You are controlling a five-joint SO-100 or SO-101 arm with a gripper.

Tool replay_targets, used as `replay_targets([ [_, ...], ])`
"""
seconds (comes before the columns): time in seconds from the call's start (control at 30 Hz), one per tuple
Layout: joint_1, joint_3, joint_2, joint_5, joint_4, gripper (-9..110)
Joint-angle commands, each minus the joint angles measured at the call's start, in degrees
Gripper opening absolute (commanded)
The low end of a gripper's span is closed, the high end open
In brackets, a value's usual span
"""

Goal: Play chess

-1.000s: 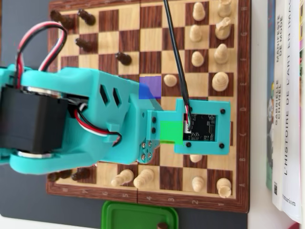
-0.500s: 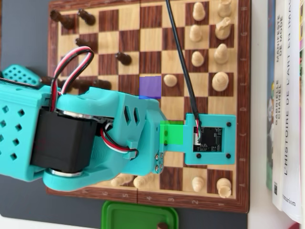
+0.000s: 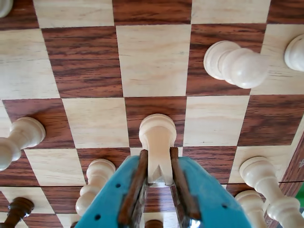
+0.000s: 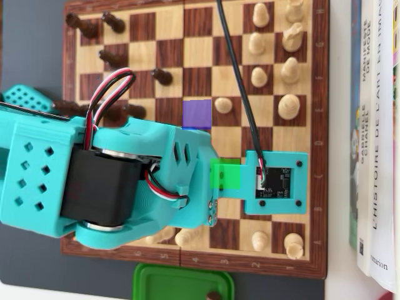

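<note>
Above the chessboard (image 3: 152,61), end effector (image 3: 158,183) clamped on a white pawn (image 3: 156,142), pawn base on a dark square.

Chessboard (image 4: 319,156): pieces along its left and right edges in the overhead view; books (image 4: 375,137) right of it.

table (image 4: 31,62) | chessboard (image 4: 319,156) | books (image 4: 375,125) | green tray (image 4: 181,284)
</note>
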Motion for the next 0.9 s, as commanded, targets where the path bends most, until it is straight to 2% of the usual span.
replay_targets([
  [0.0, 0.18, -0.70, 0.26, -0.35, -0.35, 3],
  [0.33, 0.09, -0.70, 0.35, -0.35, -0.44, 4],
  [0.5, 0.09, -0.70, 0.35, -0.97, -0.44, 8],
  [0.77, 0.09, -0.70, 0.35, -0.97, -0.44, 9],
  [0.87, 0.00, -0.70, 0.44, -0.97, -0.44, 14],
])
